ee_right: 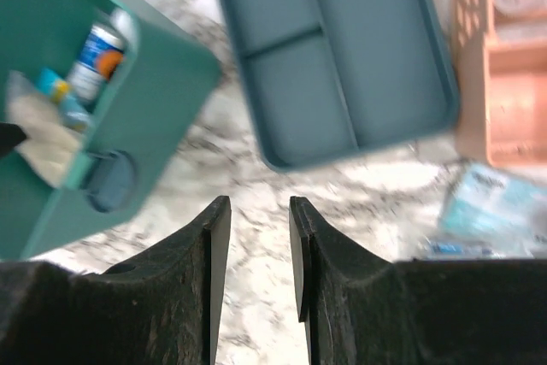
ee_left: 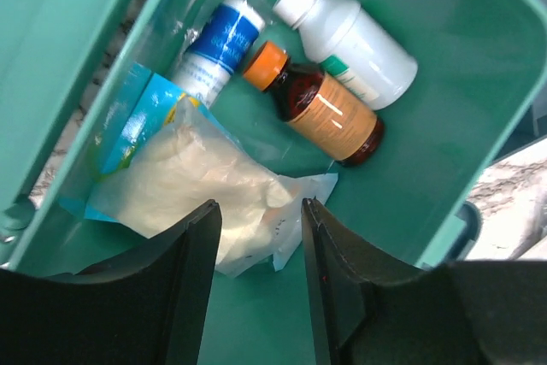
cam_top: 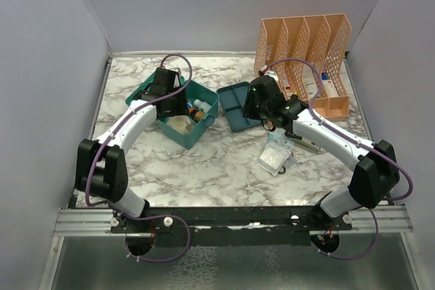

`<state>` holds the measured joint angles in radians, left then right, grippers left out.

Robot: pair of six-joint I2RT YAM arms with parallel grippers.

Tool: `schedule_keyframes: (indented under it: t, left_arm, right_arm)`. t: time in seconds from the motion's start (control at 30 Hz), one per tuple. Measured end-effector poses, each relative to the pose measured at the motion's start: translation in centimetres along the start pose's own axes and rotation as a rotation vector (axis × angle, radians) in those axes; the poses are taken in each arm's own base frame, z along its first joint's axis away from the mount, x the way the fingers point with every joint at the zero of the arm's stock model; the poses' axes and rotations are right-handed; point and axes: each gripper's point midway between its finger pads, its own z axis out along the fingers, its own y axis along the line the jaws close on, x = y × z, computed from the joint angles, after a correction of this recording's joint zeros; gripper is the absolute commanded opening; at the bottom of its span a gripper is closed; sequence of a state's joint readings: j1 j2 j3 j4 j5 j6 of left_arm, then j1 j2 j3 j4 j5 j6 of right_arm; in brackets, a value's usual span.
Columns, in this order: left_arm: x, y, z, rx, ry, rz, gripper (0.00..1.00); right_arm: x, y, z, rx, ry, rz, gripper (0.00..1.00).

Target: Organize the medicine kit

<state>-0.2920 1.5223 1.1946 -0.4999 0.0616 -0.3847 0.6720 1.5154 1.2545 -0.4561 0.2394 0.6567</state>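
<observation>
The left wrist view shows inside the medicine kit [ee_left: 479,83], which sits left of centre on the table [cam_top: 224,168]. There the left gripper [ee_left: 261,245] is held apart astride a bag [ee_left: 197,181], hemmed in by the walls; whether the bag is clamped cannot be told. The right gripper [ee_right: 259,237] is parted and empty over open marble beside the tray [ee_right: 342,57].

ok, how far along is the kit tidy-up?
Done: white bottle, brown bottle and a bag lie in the open box. In hand: nothing; left pincer open over the box, right pincer open by the empty tray. Left, probably: packet on the table, tray in, box closed.
</observation>
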Motion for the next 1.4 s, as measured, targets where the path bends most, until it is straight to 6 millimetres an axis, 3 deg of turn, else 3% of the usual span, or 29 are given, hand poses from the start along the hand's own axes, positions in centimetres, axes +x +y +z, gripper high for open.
schedule_keyframes:
  t: [0.1,0.23,0.57,0.8,0.93,1.13,1.4]
  left_arm:
    - [1.5,0.5,1.2,-0.021,0.062,-0.026,0.35]
    - [2.7,0.8,2.1,-0.041,0.111,-0.045,0.34]
    - [4.7,1.6,3.8,-0.078,0.194,-0.076,0.37]
    - [5.0,1.7,4.4,-0.084,0.208,-0.08,0.4]
    - [5.3,1.8,4.6,-0.088,0.219,-0.081,0.47]
    - [4.6,1.4,3.3,-0.074,0.196,-0.08,0.55]
    - [0.8,-1.1,-1.3,0.041,0.052,-0.053,0.62]
  right_arm:
    - [2.9,-2.5,0.2,0.086,0.071,0.019,0.34]
    - [4.9,-4.5,0.1,0.163,0.124,0.042,0.34]
    - [6.9,-9.0,-0.2,0.332,0.166,0.123,0.36]
    - [8.2,-11.8,-1.4,0.447,0.18,0.177,0.4]
    - [9.0,-13.1,-2.5,0.506,0.185,0.216,0.43]
    - [11.1,-15.2,-4.4,0.578,0.218,0.252,0.46]
    - [13.4,-17.3,-7.6,0.603,0.202,0.326,0.47]
